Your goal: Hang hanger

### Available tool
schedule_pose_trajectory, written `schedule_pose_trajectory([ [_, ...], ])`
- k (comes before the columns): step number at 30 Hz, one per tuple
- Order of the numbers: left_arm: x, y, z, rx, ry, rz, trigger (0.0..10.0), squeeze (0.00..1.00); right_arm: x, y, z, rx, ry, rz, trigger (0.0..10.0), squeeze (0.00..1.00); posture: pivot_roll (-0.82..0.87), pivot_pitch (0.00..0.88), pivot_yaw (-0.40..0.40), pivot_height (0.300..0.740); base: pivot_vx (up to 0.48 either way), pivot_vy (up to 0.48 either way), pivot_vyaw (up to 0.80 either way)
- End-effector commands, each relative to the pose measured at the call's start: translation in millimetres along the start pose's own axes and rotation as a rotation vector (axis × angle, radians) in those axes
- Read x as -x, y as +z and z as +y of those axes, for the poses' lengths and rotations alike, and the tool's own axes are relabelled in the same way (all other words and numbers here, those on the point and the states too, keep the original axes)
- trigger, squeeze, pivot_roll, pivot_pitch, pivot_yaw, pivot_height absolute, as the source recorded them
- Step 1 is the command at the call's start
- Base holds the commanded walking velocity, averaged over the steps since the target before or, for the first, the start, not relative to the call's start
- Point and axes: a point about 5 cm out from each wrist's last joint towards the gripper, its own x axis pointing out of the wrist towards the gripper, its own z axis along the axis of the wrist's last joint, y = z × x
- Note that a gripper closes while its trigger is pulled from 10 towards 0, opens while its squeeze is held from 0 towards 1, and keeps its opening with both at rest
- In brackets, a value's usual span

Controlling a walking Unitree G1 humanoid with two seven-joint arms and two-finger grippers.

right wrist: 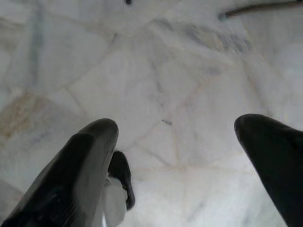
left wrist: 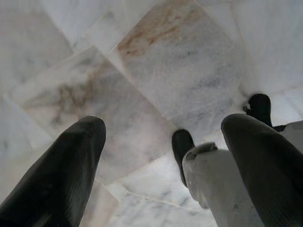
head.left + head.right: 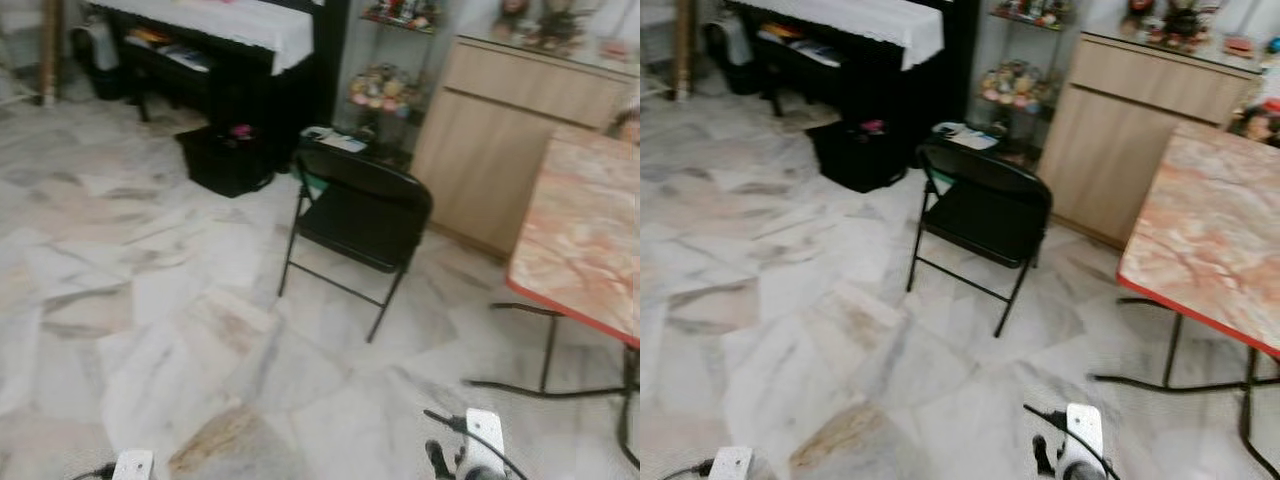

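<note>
From the head views, a black folding chair is seen ahead on veined marble floor; no hanger can be made out, so its direction cannot be told. Left gripper is held spread, empty. Right gripper likewise, over glossy stone.
</note>
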Motion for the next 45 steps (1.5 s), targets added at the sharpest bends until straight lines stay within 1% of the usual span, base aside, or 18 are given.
schedule_pose_trajectory([
  [1, 0.0, -1.3, -1.2, 0.012, -0.006, 0.006, 10.0, 0.0, 0.5, -0.1, -3.9, -0.004, -0.01, 0.001, 10.0, 0.0, -0.06, 0.0, -0.058, 0.74, 0.0, 0.0, -0.77],
  [20, -0.5, 1.3, -1.5, 0.009, -0.012, -0.001, 10.0, 0.0, -0.1, 2.6, -2.8, -0.008, -0.01, -0.005, 10.0, 0.0, -0.07, 0.0, -0.052, 0.74, 0.0, 0.0, -0.78],
  [28, -0.5, 1.4, -1.7, 0.001, -0.013, 0.001, 10.0, 0.0, 0.0, 3.1, -3.2, -0.015, -0.013, -0.015, 10.0, 0.0, -0.07, 0.0, -0.055, 0.74, 0.0, 0.0, 0.0],
  [32, -0.5, 2.0, -1.9, -0.019, -0.019, -0.003, 10.0, 0.0, 0.1, 2.7, -3.4, -0.016, -0.014, -0.013, 10.0, 0.0, -0.06, 0.0, -0.055, 0.74, 0.0, 0.0, 0.0],
  [45, -0.5, 2.2, -1.9, -0.04, -0.027, 0.0, 10.0, 0.0, 0.1, 2.1, -2.7, -0.028, -0.02, -0.015, 10.0, 0.0, -0.06, 0.0, -0.056, 0.74, 0.0, -0.385, 0.0],
])
